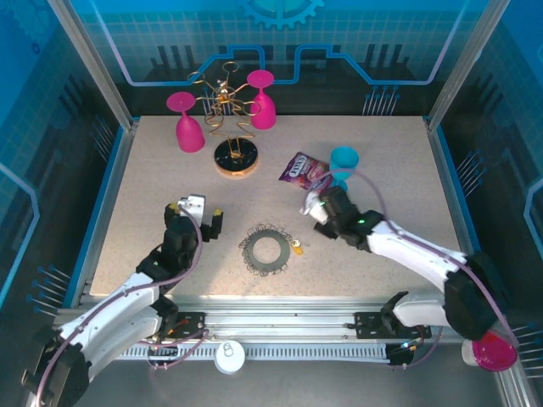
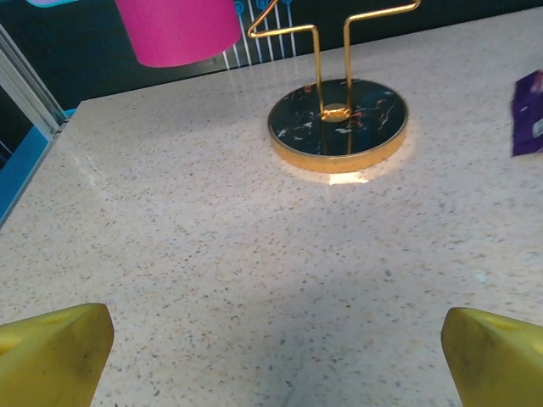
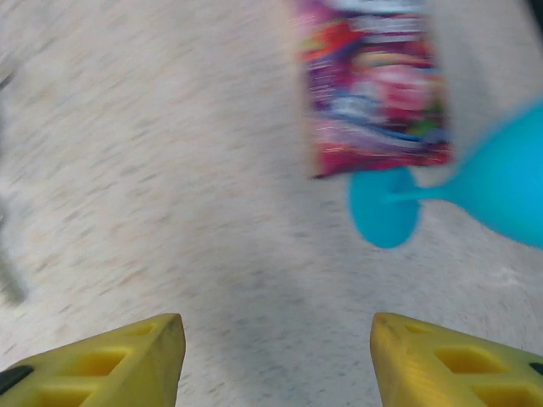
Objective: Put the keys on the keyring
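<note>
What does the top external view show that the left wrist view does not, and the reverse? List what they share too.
Top external: the keyring, the key beside it, the blue glass, the right gripper. Left wrist: the left gripper's yellow fingertips close up, spread wide, nothing between. Shared: gold stand's base, a pink glass, the purple snack bag.

2 white-black arms, yellow fingertips
</note>
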